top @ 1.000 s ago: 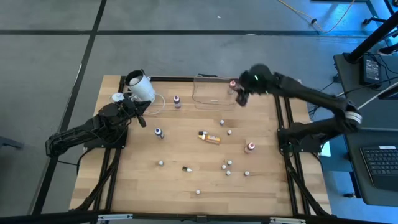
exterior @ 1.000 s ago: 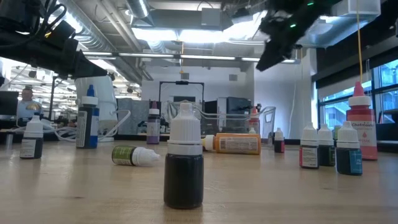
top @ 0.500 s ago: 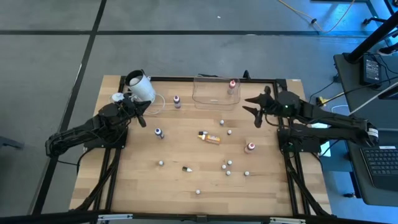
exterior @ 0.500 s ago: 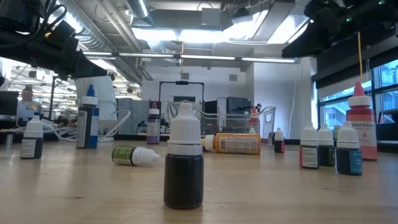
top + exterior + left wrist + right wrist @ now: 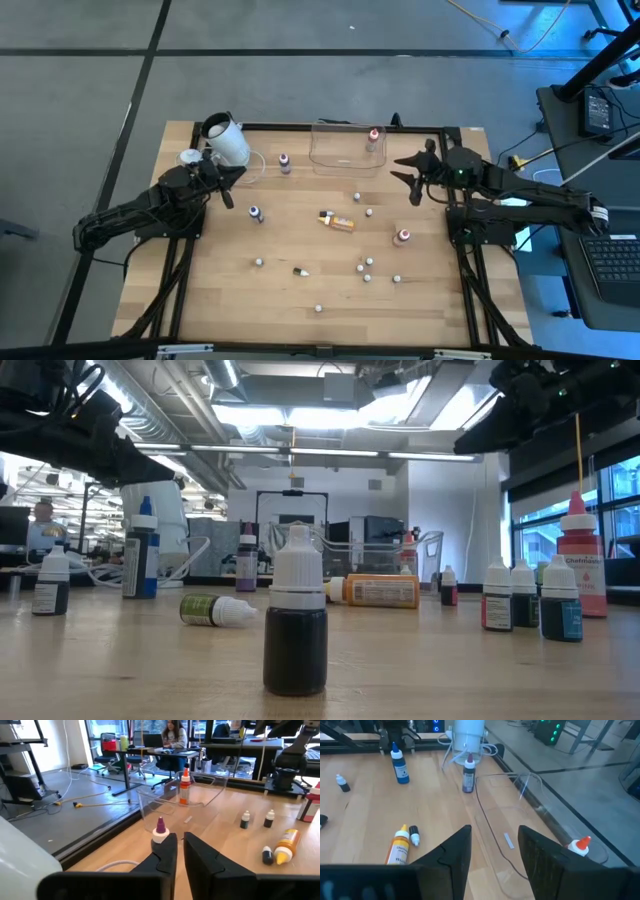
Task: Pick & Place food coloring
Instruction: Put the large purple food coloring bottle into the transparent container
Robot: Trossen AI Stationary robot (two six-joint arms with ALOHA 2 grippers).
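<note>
Overhead, we see the table [image 5: 220, 300] with bare wood along its near edge. Our clear tub [image 5: 345, 146] at the far edge holds one red-capped bottle [image 5: 373, 136]. Right gripper [image 5: 411, 176] hovers spread near the right edge; left gripper [image 5: 226, 184] sits closed, empty, near the far-left corner. Food coloring [image 5: 336, 221] scatters mid-table.

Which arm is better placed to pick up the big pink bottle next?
Right, probably. The right gripper hovers open over the table's right side, close to the pink bottle. The left gripper sits shut near the white cup, much farther away.
</note>
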